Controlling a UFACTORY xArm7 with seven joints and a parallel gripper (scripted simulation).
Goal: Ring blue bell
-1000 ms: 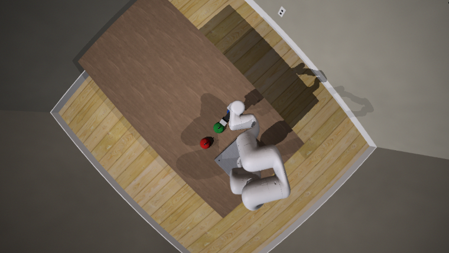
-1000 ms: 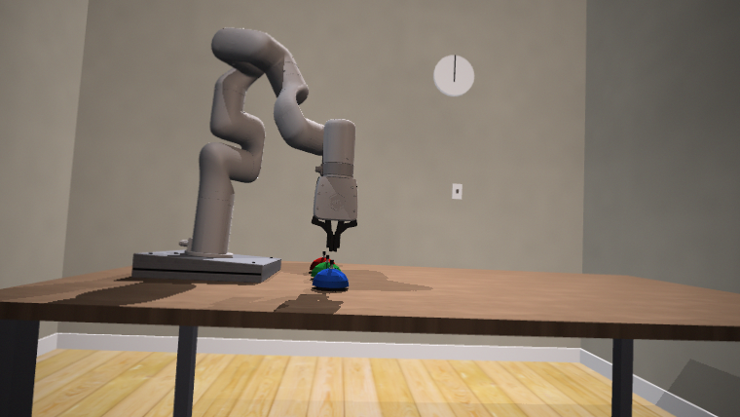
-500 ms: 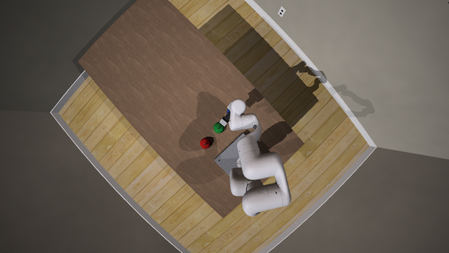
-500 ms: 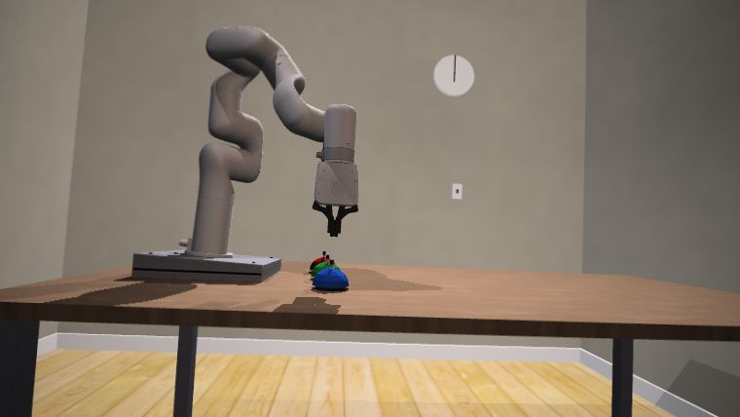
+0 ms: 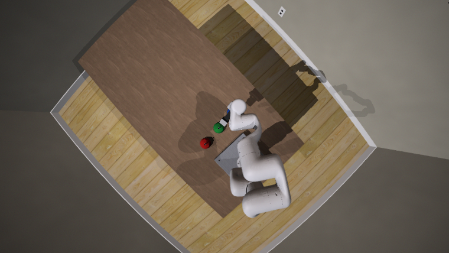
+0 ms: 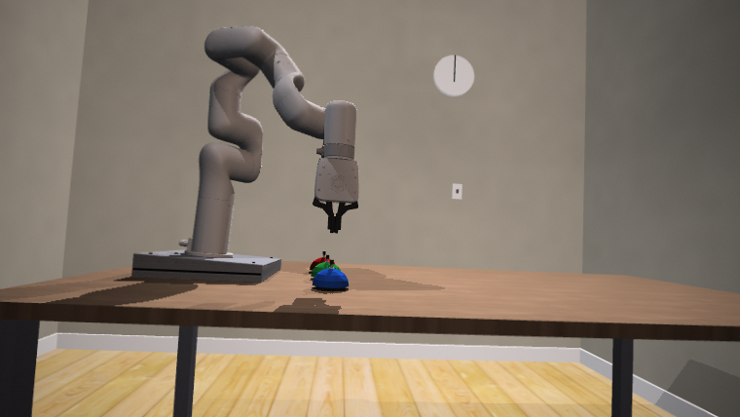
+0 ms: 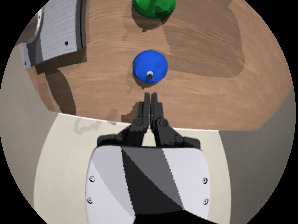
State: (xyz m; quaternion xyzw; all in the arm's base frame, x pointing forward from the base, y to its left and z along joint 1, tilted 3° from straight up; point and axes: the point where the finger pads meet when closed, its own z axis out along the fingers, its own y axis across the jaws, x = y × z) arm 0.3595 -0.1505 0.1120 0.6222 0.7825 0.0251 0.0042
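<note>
The blue bell (image 6: 330,279) sits on the wooden table, nearest the side camera, with its small button standing up on top. It also shows in the wrist view (image 7: 149,67), just ahead of my fingertips. My gripper (image 6: 335,223) is shut and empty, pointing straight down, well above the blue bell with a clear gap between them. In the wrist view my fingers (image 7: 152,102) are pressed together. In the top view the arm's wrist (image 5: 237,107) hides most of the blue bell.
A green bell (image 5: 218,126) stands right beside the blue one and shows in the wrist view (image 7: 154,0). A red bell (image 5: 205,142) stands further along the same line. The arm's grey base plate (image 6: 205,265) lies to the left.
</note>
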